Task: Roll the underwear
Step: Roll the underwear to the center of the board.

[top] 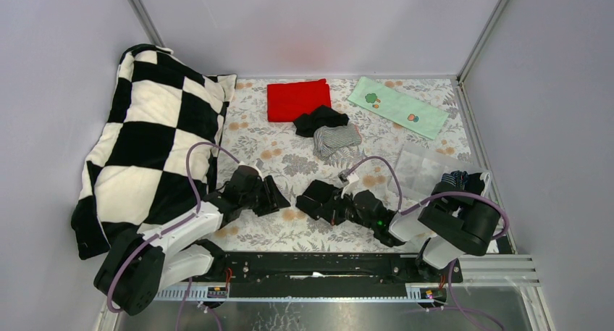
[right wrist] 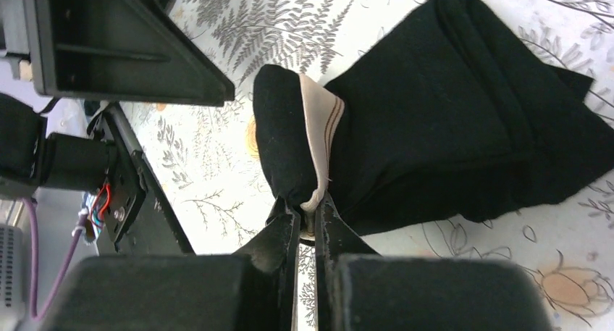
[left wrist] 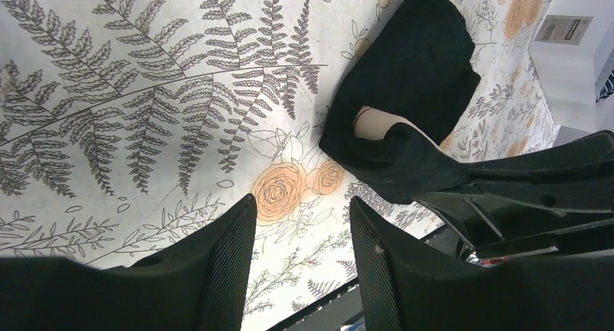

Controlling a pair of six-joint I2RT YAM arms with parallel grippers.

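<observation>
A black brief point(right wrist: 449, 114) lies on the floral table cover, one end rolled up and showing a beige waistband point(right wrist: 318, 128). My right gripper point(right wrist: 308, 215) is shut on that rolled end. In the top view the right gripper point(top: 329, 204) and the brief point(top: 313, 193) sit at the middle front. My left gripper point(left wrist: 300, 222) is open and empty over bare cover, just left of the brief point(left wrist: 413, 77); it also shows in the top view point(top: 279, 200). More briefs, black point(top: 320, 119) and grey pinstriped point(top: 337, 140), lie piled further back.
A red cloth point(top: 298, 99) and a pale green printed cloth point(top: 397, 106) lie at the back. A black-and-white checked pillow point(top: 152, 143) fills the left side. A clear bag point(top: 423, 168) and a white box point(top: 474, 182) holding dark cloth are at the right.
</observation>
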